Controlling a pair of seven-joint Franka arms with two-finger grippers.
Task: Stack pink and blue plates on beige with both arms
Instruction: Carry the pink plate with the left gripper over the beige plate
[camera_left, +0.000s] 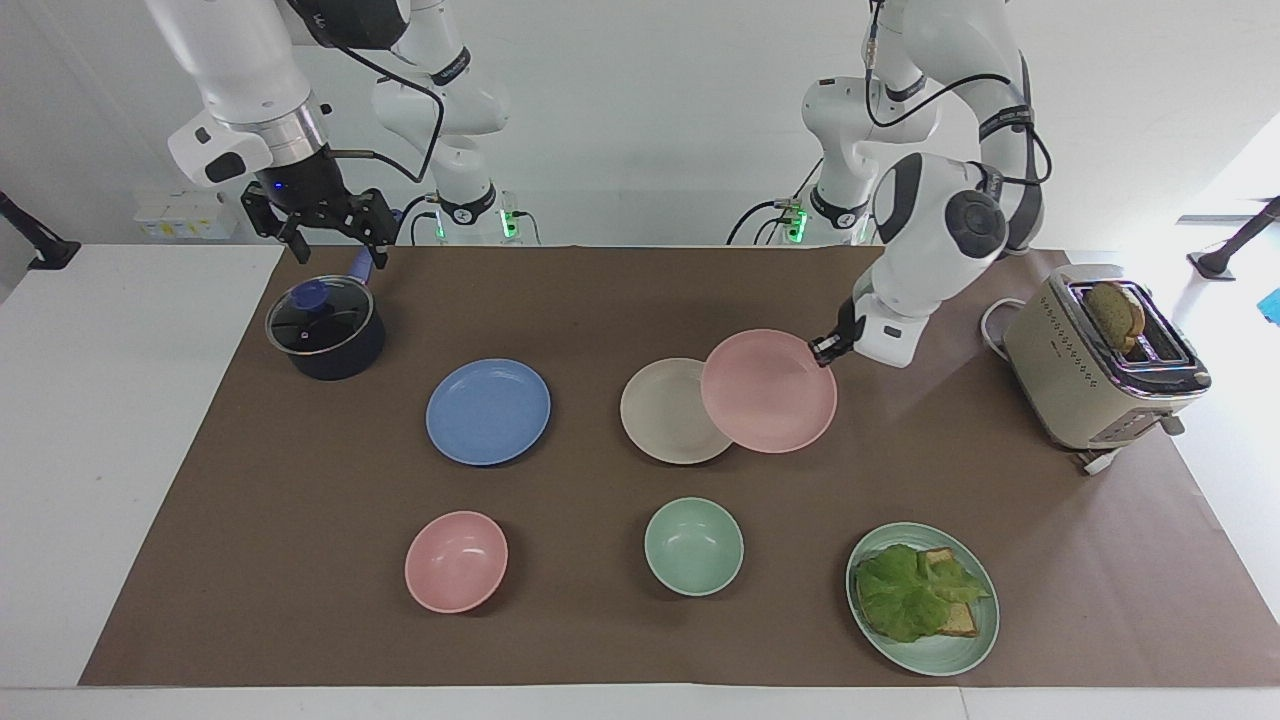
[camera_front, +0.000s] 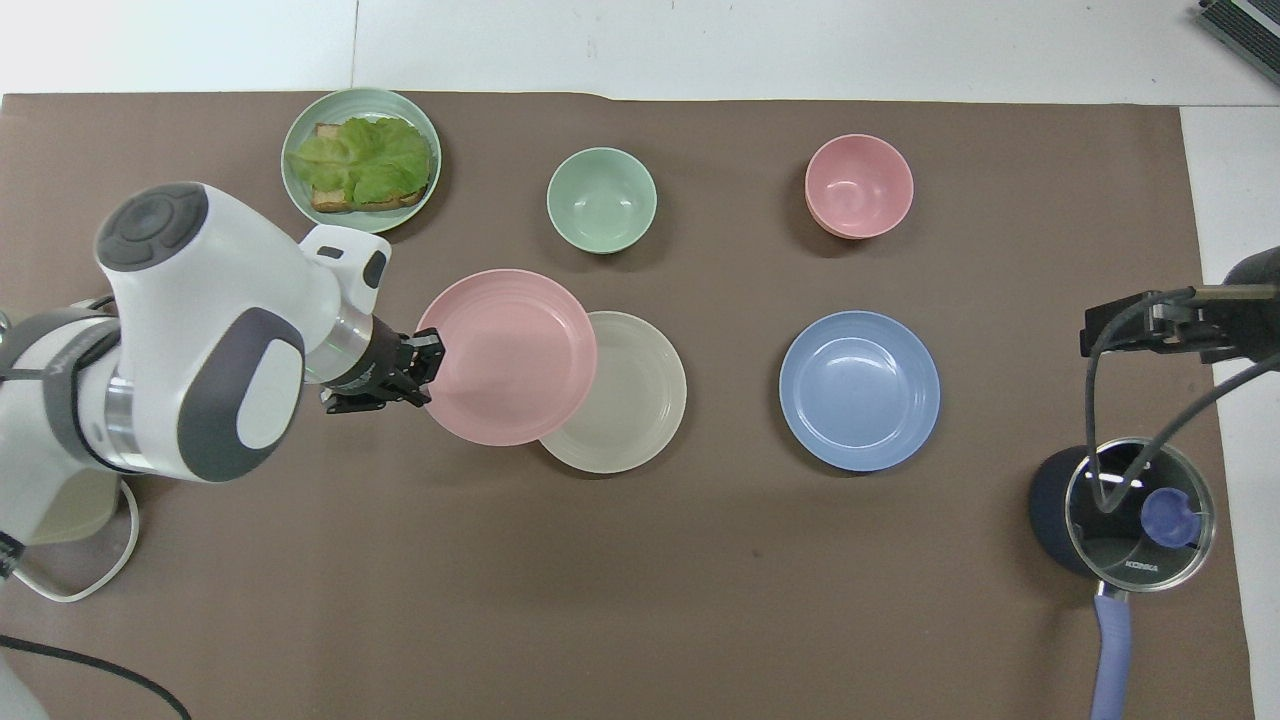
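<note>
Left end effector (camera_left: 824, 347): clenched on rim of airborne pale pink round matte plate (camera_left: 768, 391).
Offset: cream-beige round matte plate (camera_left: 665, 412) lies toward right arm's end, partly under it.
Right end effector (camera_left: 322, 228): released, waits over pot.

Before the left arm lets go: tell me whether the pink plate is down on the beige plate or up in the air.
In the air. The left gripper holds the pink plate by its rim, partly over the beige plate.

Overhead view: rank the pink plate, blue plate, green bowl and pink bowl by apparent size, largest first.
1. Round matte pink plate, though it is raised nearer the camera, so unsure against blue.
2. Round matte blue plate.
3. Green bowl and pink bowl look alike.
</note>
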